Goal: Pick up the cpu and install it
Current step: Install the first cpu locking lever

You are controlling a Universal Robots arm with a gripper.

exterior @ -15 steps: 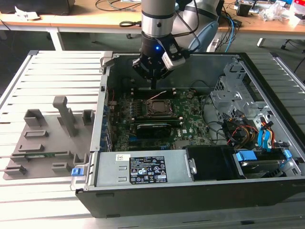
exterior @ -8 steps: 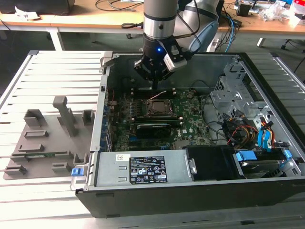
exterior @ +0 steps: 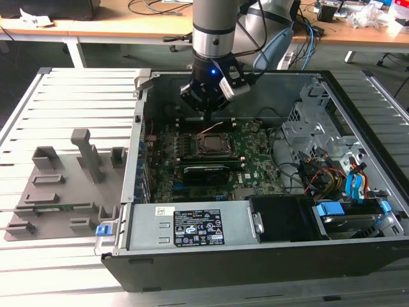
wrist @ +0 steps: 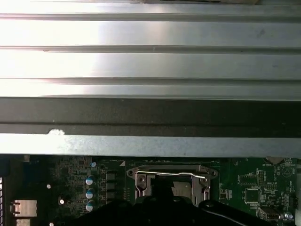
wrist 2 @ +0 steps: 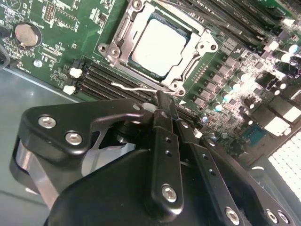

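In the second wrist view the fingers point(wrist 2: 165, 113) are pressed together with nothing between them, their tips hovering just beside the socket point(wrist 2: 160, 44) at its latch-wire edge, over the black memory slots point(wrist 2: 108, 82). The cpu point(wrist 2: 158, 41) lies flat inside that socket, silvery top up, framed by the metal load plate. The thin latch wire point(wrist 2: 136, 87) runs along the socket edge nearest the fingers.

In the exterior view the gripper point(exterior: 208, 115) hangs from the arm point(exterior: 215, 29) inside the open case point(exterior: 255, 256), above the far edge of the green board point(exterior: 255, 153). The socket point(exterior: 209, 146) sits on the board just in front of it, with the cpu point(exterior: 209, 144) seated in it. The case rests on a slatted metal counter point(exterior: 77, 96). On the exterior view's left, right beside the case, a grey fixture point(exterior: 64, 185) with blocks and posts lies on the counter

In the first wrist view the socket point(wrist: 171, 181) shows below the case wall point(wrist: 150, 117)
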